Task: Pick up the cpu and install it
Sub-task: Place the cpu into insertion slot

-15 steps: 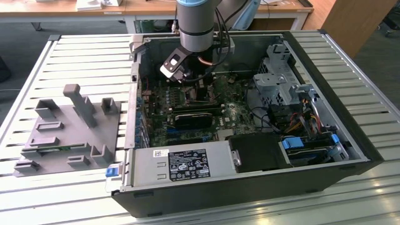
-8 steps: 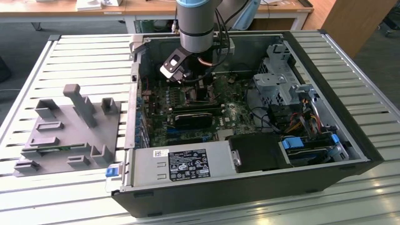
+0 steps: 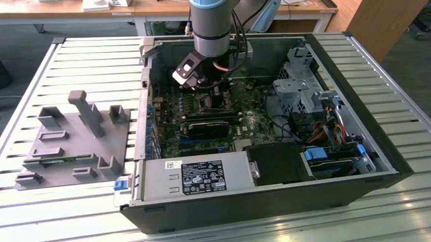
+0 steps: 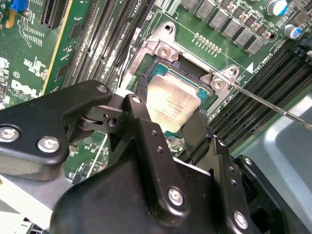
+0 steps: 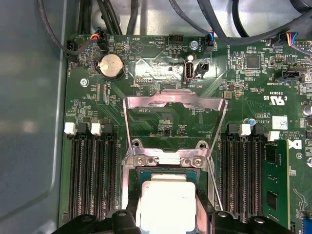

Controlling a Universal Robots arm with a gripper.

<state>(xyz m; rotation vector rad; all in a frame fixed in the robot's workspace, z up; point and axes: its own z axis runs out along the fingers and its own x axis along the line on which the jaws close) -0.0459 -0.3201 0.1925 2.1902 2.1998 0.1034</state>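
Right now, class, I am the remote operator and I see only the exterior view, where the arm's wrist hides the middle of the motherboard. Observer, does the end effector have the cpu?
Observer: Yes. In the second wrist view the end effector is shut on the cpu, with its fingers against two opposite edges.
Operator: Where is the cpu relative to the socket?
Observer: In both wrist views it lies within the socket's metal frame. I cannot tell whether it is fully seated.
Operator: Is the load plate out of the way?
Observer: In the first wrist view the load plate is swung open, away from the cpu.
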